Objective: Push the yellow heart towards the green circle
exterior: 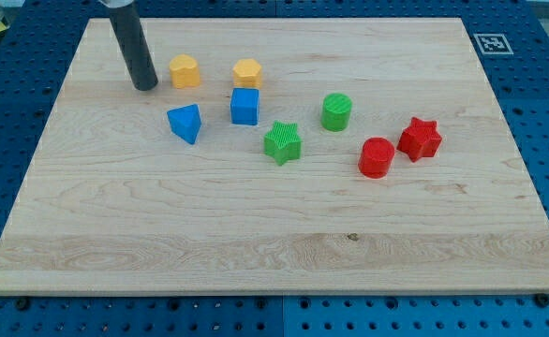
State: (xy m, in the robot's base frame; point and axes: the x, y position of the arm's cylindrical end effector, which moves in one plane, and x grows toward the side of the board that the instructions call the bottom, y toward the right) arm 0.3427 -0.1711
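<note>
Wooden board (pixel 256 234) with my tip (pixel 145 87), a bare rod end with no jaws and holding nothing, resting near the view's top left. Just to the view's right of my tip, apart from it, sits the yellow heart (pixel 184 71); below and right of my tip, the blue triangle (pixel 185 123). Further right: yellow hexagon (pixel 247 72), blue cube (pixel 244 106), green star (pixel 282 142), green circle (pixel 336 111), red cylinder (pixel 377 156), and farthest from my tip, the red star (pixel 420 139)
</note>
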